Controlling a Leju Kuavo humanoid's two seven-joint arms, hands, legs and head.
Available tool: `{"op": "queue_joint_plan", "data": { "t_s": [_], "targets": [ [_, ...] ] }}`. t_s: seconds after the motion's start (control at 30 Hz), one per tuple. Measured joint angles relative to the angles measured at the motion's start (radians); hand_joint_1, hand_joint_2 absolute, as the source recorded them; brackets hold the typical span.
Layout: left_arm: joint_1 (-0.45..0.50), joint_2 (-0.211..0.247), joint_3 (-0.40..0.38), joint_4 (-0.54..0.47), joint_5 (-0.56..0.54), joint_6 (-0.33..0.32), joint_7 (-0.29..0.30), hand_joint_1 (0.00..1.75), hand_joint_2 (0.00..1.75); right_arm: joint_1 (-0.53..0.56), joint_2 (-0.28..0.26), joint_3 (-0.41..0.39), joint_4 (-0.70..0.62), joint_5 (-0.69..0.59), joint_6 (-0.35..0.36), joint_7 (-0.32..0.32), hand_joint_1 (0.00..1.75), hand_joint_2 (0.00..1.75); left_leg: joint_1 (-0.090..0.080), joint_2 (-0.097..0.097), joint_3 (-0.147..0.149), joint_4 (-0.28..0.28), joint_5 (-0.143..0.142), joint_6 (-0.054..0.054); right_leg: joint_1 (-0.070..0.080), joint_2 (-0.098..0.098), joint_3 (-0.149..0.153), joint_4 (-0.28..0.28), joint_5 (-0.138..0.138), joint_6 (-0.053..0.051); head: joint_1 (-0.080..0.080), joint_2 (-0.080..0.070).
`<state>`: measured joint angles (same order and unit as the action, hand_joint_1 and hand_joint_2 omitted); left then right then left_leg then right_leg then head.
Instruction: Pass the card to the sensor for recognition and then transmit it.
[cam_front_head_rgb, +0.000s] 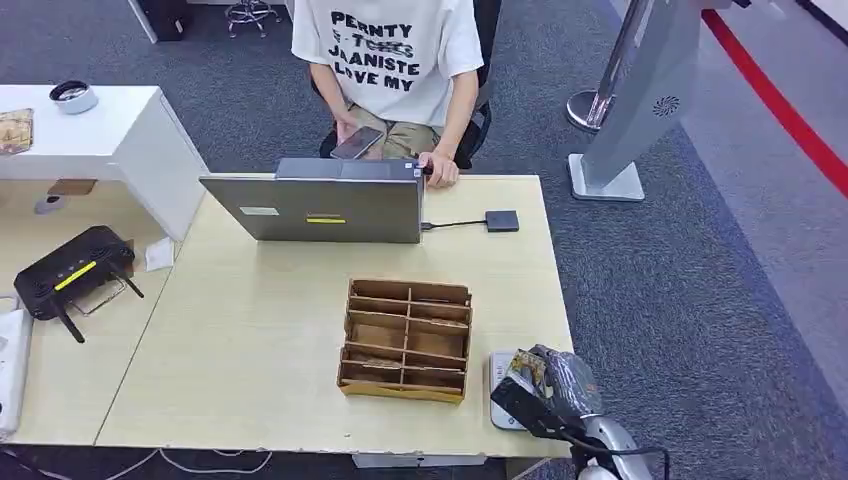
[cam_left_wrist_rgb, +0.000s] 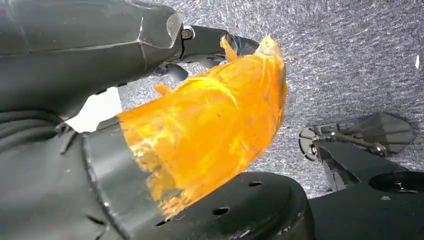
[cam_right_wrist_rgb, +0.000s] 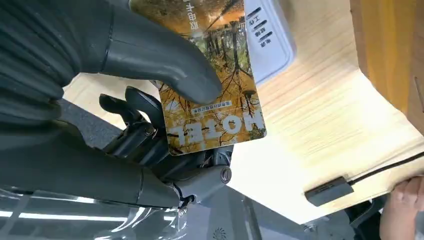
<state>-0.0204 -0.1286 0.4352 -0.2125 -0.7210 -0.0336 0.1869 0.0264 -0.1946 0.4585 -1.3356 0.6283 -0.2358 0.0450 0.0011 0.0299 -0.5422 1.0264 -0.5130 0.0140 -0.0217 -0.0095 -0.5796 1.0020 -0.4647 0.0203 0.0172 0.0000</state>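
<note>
The glossy autumn-forest hotel card (cam_right_wrist_rgb: 215, 85), printed "HOTEL", sat pinched under the right hand's (cam_right_wrist_rgb: 125, 100) thumb, just over the white plastic sensor pad (cam_right_wrist_rgb: 267, 37) beyond its fingers. The shallow pinch could have let it slip. Whether the left hand (cam_left_wrist_rgb: 75, 60) held anything, I cannot tell.

A glossy rectangular hotel card (cam_right_wrist_rgb: 215, 85) printed with autumn trees in orange and brown and the word HOTEL is pinched between the thumb and fingers of the right hand (cam_right_wrist_rgb: 150, 95), held over the flat white rounded-corner sensor box (cam_right_wrist_rgb: 267, 37), which lies on the light wooden table at its near right edge (cam_front_head_rgb: 505, 395)
</note>
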Motion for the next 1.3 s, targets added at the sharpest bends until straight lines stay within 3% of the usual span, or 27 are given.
{"op": "queue_joint_plan", "data": {
  "t_s": [1.3],
  "targets": [
    [0.000, 0.000, 0.015, 0.000, -0.006, 0.000, 0.000, 0.00, 0.00, -0.011, 0.009, 0.007, 0.022, 0.000, -0.001, -0.001, 1.75, 1.75, 0.000, 0.001, 0.006, 0.000, 0.000, 0.000, 0.000, 0.001, 0.005, 0.000, 0.000, 0.000, 0.000, 0.000]
  ]
}}
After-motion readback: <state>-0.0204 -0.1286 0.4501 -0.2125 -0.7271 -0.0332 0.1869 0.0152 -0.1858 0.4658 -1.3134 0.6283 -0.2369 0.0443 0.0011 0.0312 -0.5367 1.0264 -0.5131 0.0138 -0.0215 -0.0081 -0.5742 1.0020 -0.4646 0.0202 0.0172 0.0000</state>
